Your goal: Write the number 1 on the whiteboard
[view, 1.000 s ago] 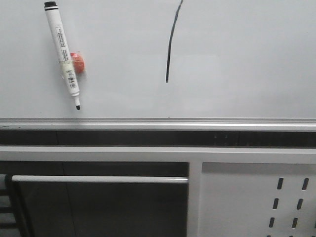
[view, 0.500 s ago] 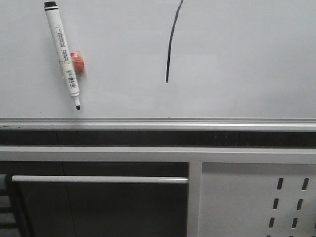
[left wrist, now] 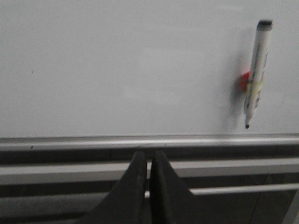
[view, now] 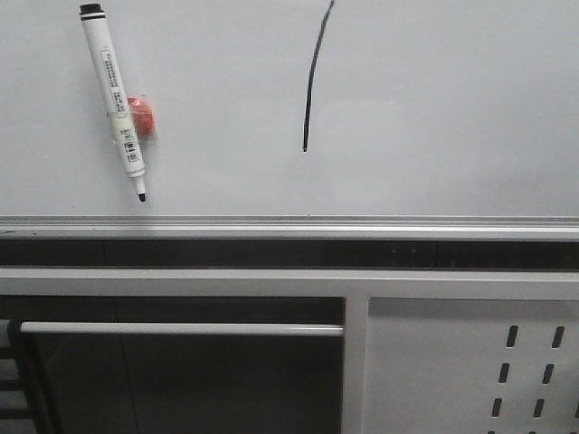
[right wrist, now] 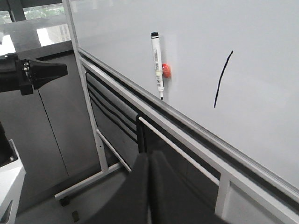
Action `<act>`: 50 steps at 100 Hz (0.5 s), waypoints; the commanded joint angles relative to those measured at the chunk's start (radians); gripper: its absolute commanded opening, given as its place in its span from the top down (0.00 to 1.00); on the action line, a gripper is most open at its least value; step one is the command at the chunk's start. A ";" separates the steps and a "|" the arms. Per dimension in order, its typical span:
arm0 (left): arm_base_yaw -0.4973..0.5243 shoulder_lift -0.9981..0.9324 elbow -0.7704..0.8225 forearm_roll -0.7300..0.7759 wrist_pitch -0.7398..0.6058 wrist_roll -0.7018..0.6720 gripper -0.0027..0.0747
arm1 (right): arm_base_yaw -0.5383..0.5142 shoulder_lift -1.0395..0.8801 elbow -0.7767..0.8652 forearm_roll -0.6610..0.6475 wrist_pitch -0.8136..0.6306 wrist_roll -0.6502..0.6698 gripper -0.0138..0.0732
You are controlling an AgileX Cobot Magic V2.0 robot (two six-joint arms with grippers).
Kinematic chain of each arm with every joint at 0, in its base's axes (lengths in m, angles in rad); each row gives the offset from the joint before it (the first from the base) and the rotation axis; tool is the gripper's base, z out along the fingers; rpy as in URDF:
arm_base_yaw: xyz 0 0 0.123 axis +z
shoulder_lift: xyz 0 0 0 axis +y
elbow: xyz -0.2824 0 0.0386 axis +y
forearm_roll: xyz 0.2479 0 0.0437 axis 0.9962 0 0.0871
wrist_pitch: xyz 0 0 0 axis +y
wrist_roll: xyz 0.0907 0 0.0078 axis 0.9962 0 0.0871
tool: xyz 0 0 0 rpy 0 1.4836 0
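the number 1 (view: pixel 312 77) stood finished on the whiteboard (view: pixel 452 108), right of the hanging marker pen (view: pixel 114 95). both arms' fingers (left wrist: pixel 148 172) (right wrist: pixel 148 168) were closed and empty; a careless swing could smear the stroke.
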 commanded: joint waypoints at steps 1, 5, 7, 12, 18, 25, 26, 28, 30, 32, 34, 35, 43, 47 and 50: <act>0.034 -0.026 0.023 0.014 -0.012 -0.001 0.99 | -0.002 0.011 -0.021 -0.012 -0.071 -0.003 0.93; 0.049 -0.026 0.023 0.012 0.000 -0.001 0.99 | -0.002 0.011 -0.021 -0.012 -0.071 -0.003 0.93; 0.056 -0.026 0.023 0.012 0.005 -0.001 0.99 | -0.002 0.011 -0.021 -0.012 -0.071 -0.003 0.93; 0.072 -0.026 0.023 0.012 0.019 -0.001 0.99 | -0.002 0.011 -0.021 -0.012 -0.071 -0.003 0.93; 0.085 -0.026 0.023 0.014 0.037 -0.001 0.99 | -0.002 0.011 -0.021 -0.012 -0.071 -0.003 0.93; 0.090 -0.026 0.023 0.012 0.059 -0.001 0.99 | -0.002 0.011 -0.021 -0.012 -0.071 -0.003 0.93; 0.090 -0.026 0.023 0.010 0.059 -0.001 0.99 | -0.002 0.011 -0.021 -0.012 -0.071 -0.003 0.93; 0.090 -0.026 0.023 0.010 0.061 -0.001 0.99 | -0.002 0.011 -0.021 -0.012 -0.071 -0.003 0.93; 0.090 -0.026 0.023 0.008 0.061 -0.001 0.99 | -0.002 0.011 -0.021 -0.012 -0.071 -0.003 0.93; 0.090 -0.026 0.023 0.008 0.061 -0.001 0.99 | -0.002 0.011 -0.021 -0.012 -0.071 -0.003 0.93; 0.090 -0.026 0.023 0.008 0.061 -0.001 0.99 | -0.002 0.011 -0.021 -0.012 -0.071 -0.003 0.93; 0.090 -0.026 0.023 0.008 0.061 -0.001 0.99 | -0.002 0.011 -0.021 -0.012 -0.071 -0.003 0.93; 0.090 -0.026 0.023 0.008 0.061 -0.001 0.99 | -0.002 0.011 -0.021 -0.012 -0.071 -0.003 0.93; 0.090 -0.026 0.023 0.008 0.061 -0.001 0.99 | -0.002 0.011 -0.021 -0.012 -0.071 -0.003 0.93; 0.090 -0.026 0.023 0.008 0.061 -0.001 0.99 | -0.002 0.011 -0.021 -0.012 -0.071 -0.003 0.93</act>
